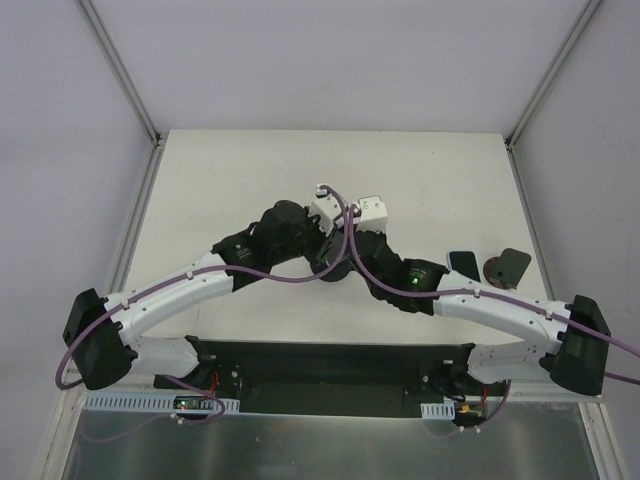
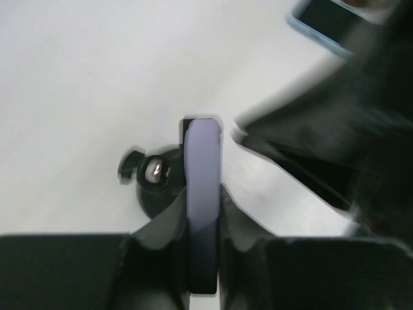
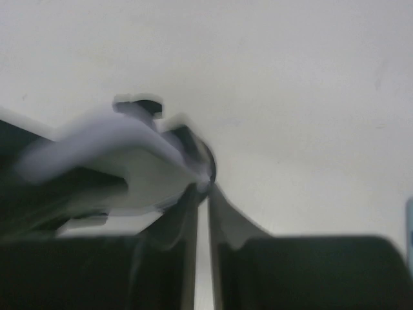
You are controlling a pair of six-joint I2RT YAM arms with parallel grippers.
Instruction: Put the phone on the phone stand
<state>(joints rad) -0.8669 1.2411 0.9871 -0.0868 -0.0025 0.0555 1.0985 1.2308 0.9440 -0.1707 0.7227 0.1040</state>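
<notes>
The phone [image 1: 462, 263], a black screen with a light-blue rim, lies flat on the table at the right. It also shows in the left wrist view [image 2: 322, 22]. The phone stand [image 1: 507, 266], a dark disc with a slanted plate, stands just right of it. Both arms meet at the table's middle. My left gripper [image 1: 322, 258] [image 2: 202, 192] is shut on a lavender flat slab [image 2: 202, 148] seen edge-on, which rises from a dark round base [image 2: 155, 187] with a knob. My right gripper [image 1: 348, 262] [image 3: 203, 187] has its jaws almost together, tips at that base's rim [image 3: 206, 165]. The frame is blurred.
The dark round base [image 1: 335, 271] sits under both grippers at the middle of the white table [image 1: 250, 180]. Grey walls and metal posts [image 1: 125, 70] enclose the table at the back and sides. The right arm's forearm [image 2: 335, 142] fills the right of the left wrist view.
</notes>
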